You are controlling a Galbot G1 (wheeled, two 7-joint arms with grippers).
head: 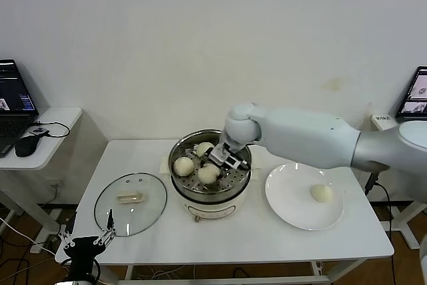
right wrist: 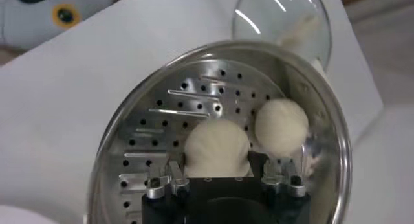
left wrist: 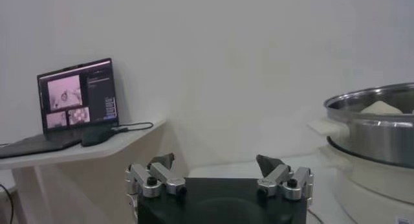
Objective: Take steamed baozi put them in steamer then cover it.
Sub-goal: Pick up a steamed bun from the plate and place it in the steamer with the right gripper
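Note:
The steamer (head: 212, 206) stands mid-table, its perforated tray (right wrist: 187, 96) showing in the right wrist view. Three cream-white baozi lie inside it (head: 183, 165) (head: 203, 148) (head: 209, 173). My right gripper (head: 219, 161) reaches down into the pot. It is shut on one baozi (right wrist: 217, 147), which fills the gap between its fingers just above the tray. A second baozi (right wrist: 281, 125) rests close beside the held one. Another baozi (head: 321, 193) lies on the white plate (head: 287, 205) to the right. My left gripper (head: 85, 238) hangs open and empty at the table's front left corner.
The glass lid (head: 150, 195) lies flat on the table left of the steamer, also seen as the lid (right wrist: 281, 18) beyond the pot. A side desk with a laptop (left wrist: 77, 96) and mouse stands far left. The steamer's rim (left wrist: 375, 102) rises right of my left gripper (left wrist: 217, 164).

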